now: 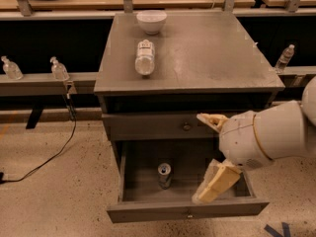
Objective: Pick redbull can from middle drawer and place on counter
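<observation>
The redbull can (164, 175) stands upright inside the pulled-out middle drawer (187, 213), left of its centre, with its shiny top facing up. My gripper (211, 154) is to the right of the can, over the right part of the drawer. It is open and empty, with one tan finger (212, 119) up by the drawer above and the other (217, 183) low over the drawer's front right. The counter (207, 48) is the grey cabinet top above.
A clear plastic bottle (144, 57) lies on the counter's left part, with a white bowl (151, 21) behind it. Small bottles (58, 69) stand on a low rail at the left and one (285, 58) at the right. A black cable (54, 154) runs across the floor.
</observation>
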Tool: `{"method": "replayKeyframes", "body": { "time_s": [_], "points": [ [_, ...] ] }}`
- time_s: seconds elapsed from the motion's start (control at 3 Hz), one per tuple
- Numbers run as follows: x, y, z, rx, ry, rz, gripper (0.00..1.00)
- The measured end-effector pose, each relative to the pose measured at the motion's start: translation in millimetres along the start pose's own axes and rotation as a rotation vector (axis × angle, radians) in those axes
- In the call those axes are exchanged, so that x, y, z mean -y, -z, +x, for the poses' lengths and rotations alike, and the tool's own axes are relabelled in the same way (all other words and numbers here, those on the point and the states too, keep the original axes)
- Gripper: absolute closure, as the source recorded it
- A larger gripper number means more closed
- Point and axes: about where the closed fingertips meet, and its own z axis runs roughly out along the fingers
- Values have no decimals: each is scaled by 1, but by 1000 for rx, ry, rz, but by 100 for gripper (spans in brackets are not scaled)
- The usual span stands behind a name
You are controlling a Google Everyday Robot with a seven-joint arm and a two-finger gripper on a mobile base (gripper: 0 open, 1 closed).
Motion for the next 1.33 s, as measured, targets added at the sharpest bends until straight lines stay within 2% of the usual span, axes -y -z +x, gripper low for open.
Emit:
{"method": "replayKeyframes", "body": {
  "time_s": [0.33,0.67,1.0,1.33],
  "points": [
    [-4,-69,15,171,-19,1,0],
    [22,-120,17,313,29,70,0],
    [26,-151,34,371,62,78,0],
    [26,-157,39,364,64,73,0]
  ]
}}
